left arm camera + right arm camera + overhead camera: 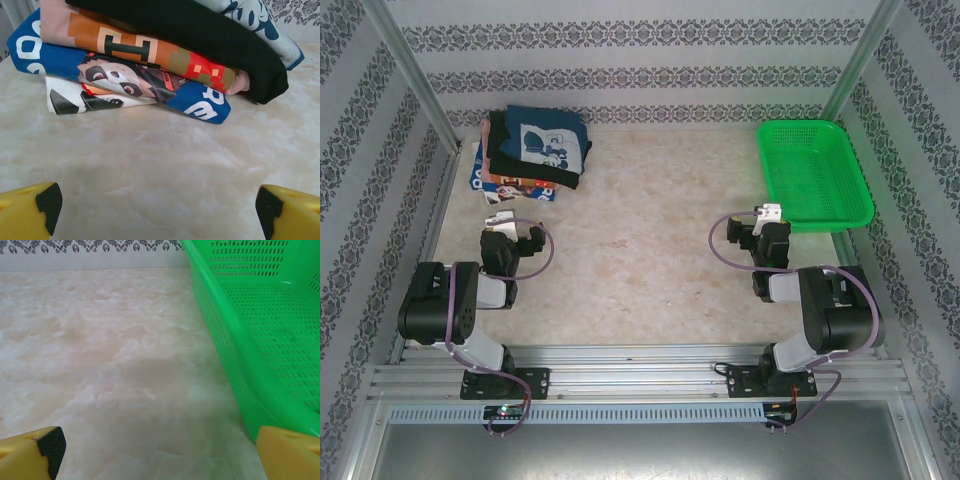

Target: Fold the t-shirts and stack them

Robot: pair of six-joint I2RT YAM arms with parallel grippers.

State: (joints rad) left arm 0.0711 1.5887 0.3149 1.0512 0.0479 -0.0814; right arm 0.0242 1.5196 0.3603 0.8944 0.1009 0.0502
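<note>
Folded t-shirts lie in a stack at the table's far left. On top is the navy one with a light-blue and white cartoon print, under it a black one, then multicoloured printed ones. My left gripper sits just in front of the stack, open and holding nothing; its yellow fingertips frame bare table. My right gripper rests open beside the green basket's near left edge, one yellow fingertip at the frame's lower left corner.
The green plastic mesh basket stands at the far right with nothing in it; its wall is close to my right fingers. Patterned walls and metal posts enclose the marbled table.
</note>
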